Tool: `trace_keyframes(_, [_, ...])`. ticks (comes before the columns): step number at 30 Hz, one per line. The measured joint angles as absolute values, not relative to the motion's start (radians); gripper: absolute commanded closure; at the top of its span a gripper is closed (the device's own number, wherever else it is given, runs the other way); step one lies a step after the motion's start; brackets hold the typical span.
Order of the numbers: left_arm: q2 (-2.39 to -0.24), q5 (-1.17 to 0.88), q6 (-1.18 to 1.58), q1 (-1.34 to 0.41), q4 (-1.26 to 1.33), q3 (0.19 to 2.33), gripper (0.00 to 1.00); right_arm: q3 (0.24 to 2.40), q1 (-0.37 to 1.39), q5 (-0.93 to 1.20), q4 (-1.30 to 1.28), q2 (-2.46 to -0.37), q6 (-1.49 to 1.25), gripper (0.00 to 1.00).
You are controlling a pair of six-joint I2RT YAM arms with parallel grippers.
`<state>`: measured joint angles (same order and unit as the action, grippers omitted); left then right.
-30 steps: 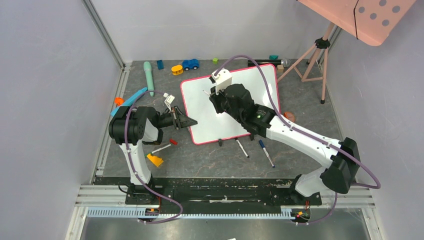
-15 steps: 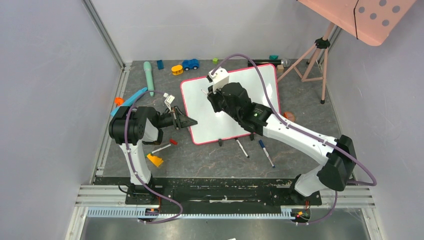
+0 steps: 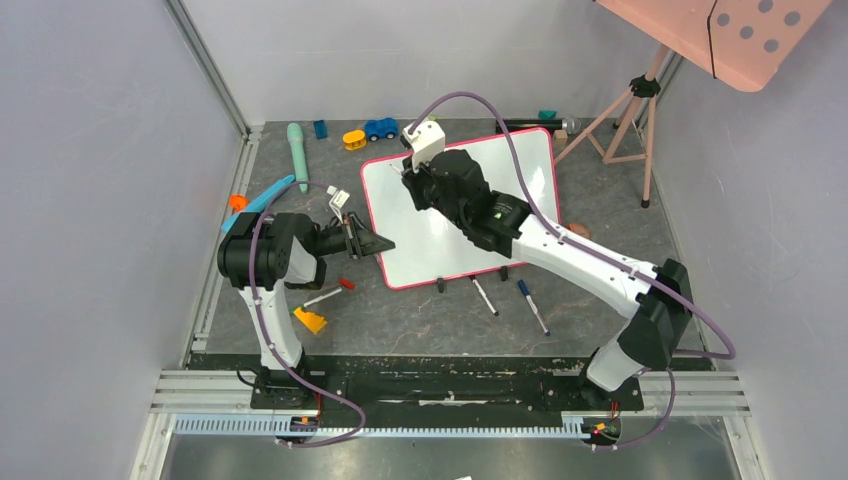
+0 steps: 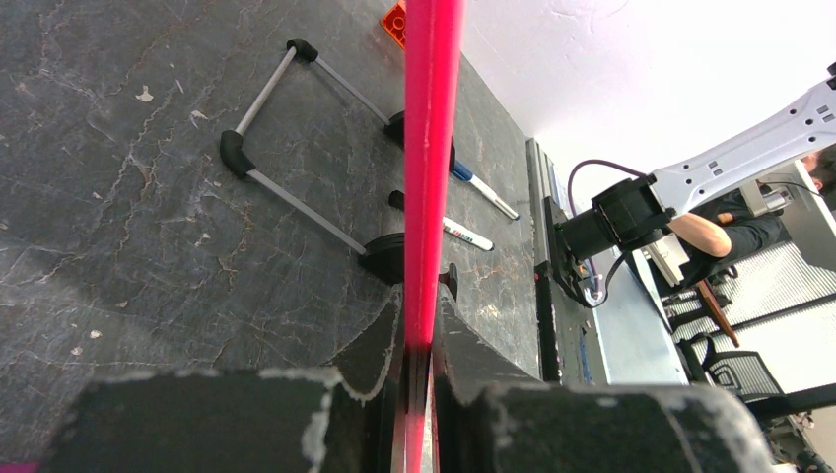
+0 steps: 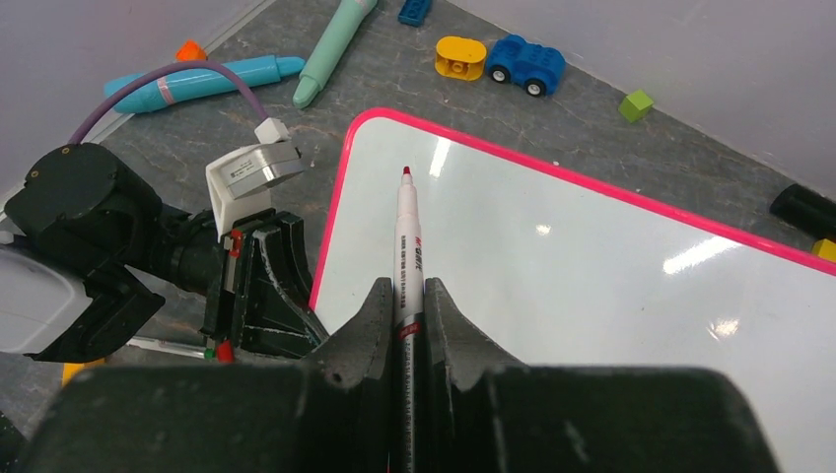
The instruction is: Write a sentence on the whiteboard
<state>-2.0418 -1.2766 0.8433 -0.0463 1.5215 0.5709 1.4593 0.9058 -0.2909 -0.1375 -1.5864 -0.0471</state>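
The whiteboard (image 3: 520,180), glossy white with a thin red-pink frame, stands tilted in the middle of the table. My left gripper (image 3: 385,243) is shut on its left frame edge (image 4: 431,148), which runs up between the jaws of that gripper (image 4: 419,301). My right gripper (image 5: 409,288) is shut on a red-tipped marker (image 5: 408,236). The marker points at the board's top-left corner region (image 5: 592,286), and I cannot tell whether the tip touches. In the top view the right gripper (image 3: 412,185) hangs over that corner. No sentence shows on the white face.
Two loose markers (image 3: 484,297) (image 3: 532,306) lie in front of the board's black feet (image 4: 384,258). A blue toy car (image 3: 381,128), a yellow brick (image 3: 354,139) and a teal stick (image 3: 297,155) lie at the back. A pink tripod (image 3: 630,120) stands at the back right.
My right arm has carried the marker left and farther back over the board, towards its top-left corner. The left arm and the board have stayed still.
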Motion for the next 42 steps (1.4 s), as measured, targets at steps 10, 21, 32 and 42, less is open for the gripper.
trace_keyframes(10, [-2.042,-1.277,0.843,-0.046,1.522,0.571,0.98,1.580,0.894,-0.278,-0.194,-1.666,-0.051,1.00])
trace_keyframes(21, [-2.042,-1.277,0.843,-0.046,1.522,0.571,0.98,1.636,0.892,-0.250,-0.212,-1.737,-0.051,1.00])
trace_keyframes(32, [-2.042,-1.277,0.843,-0.046,1.522,0.571,0.96,1.651,0.881,-0.244,-0.211,-1.805,-0.051,1.00])
trace_keyframes(42, [-2.039,-1.276,0.832,-0.048,1.521,0.567,0.88,1.652,0.871,-0.222,-0.186,-1.823,-0.051,1.00])
